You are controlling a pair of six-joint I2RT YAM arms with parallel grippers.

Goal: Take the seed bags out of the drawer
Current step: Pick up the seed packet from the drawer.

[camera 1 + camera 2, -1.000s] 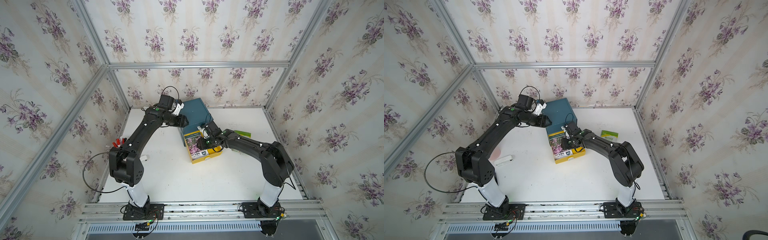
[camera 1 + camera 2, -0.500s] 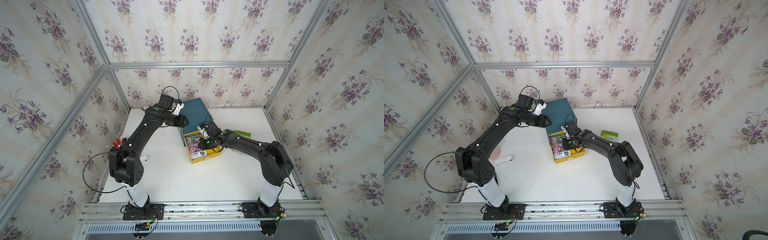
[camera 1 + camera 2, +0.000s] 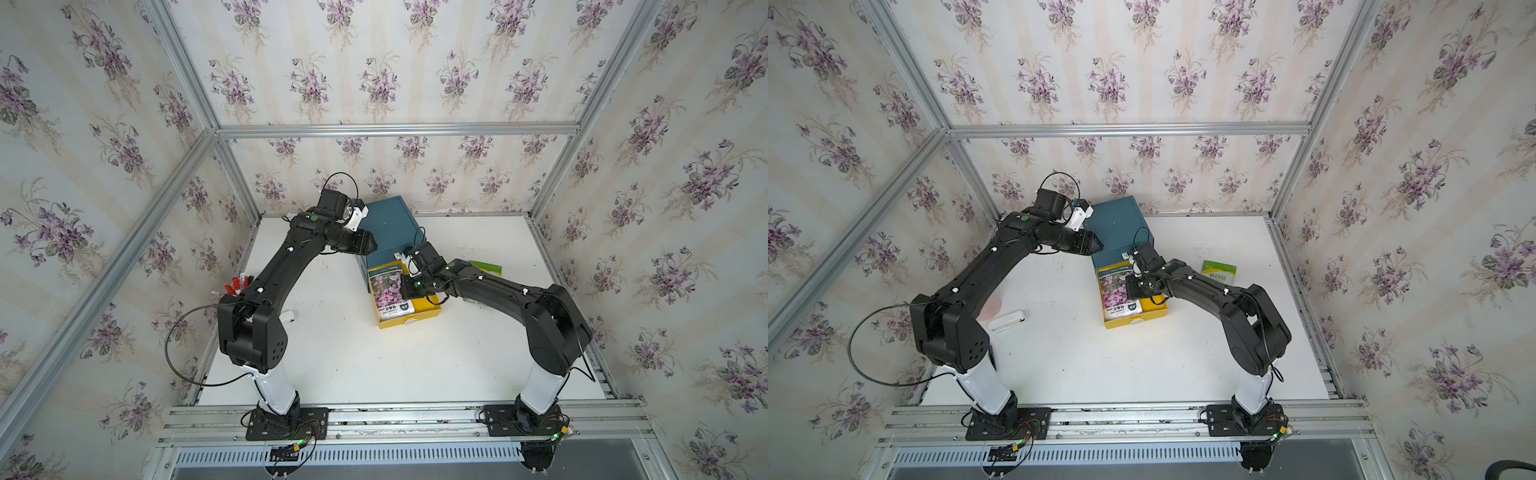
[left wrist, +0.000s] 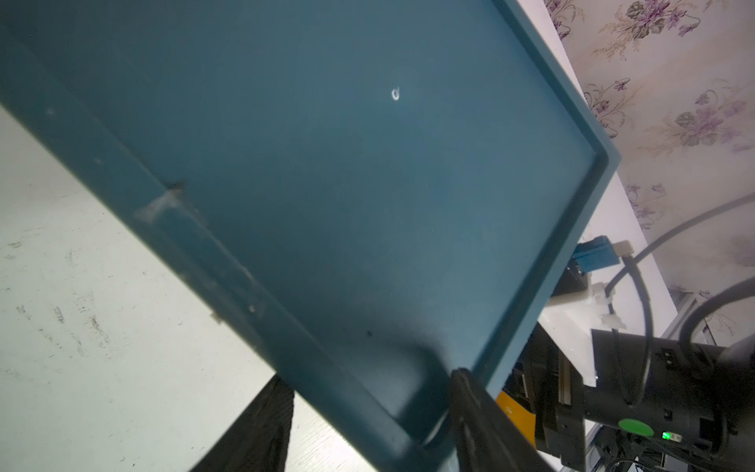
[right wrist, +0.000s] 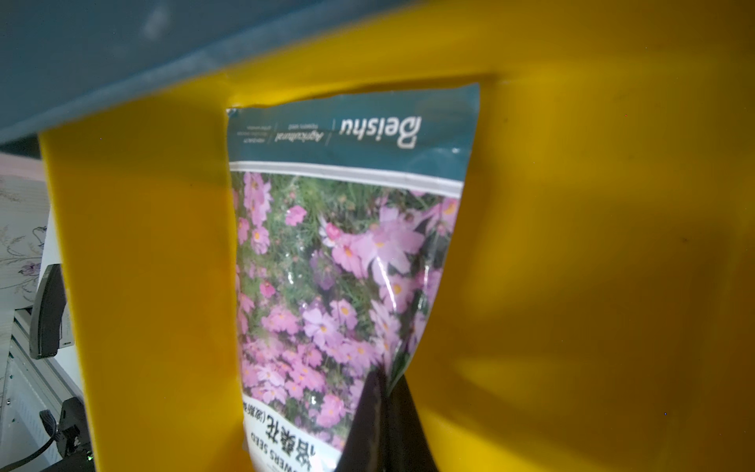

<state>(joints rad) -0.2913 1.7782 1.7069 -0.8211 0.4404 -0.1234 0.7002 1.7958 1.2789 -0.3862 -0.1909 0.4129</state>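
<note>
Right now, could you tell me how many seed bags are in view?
2: a pink-flower bag in the yellow drawer; a green bag on the table. Others may be hidden.

place: robot test booth | evidence: aluminium frame (image 3: pixel 395 129), floral wallpaper panels (image 3: pixel 374 62)

The drawer (image 3: pixel 428 311) is bright yellow. The box (image 3: pixel 388 226) is dark blue-green. The pink seed bag (image 5: pixel 347 265) has a blue-green band with white letters, a thin white line, lots of pink flowers with yellow middles on green, and a white end with dark letters. The green seed bag (image 3: pixel 1219 272) is green and white. The counter (image 3: pixel 353 353) is white with little dark marks. The walls (image 3: pixel 374 75) are cream with pale stripes and purple flower bunches. The left arm (image 3: pixel 282 266) and right arm (image 3: pixel 490 286) are black, each with a white base.
</note>
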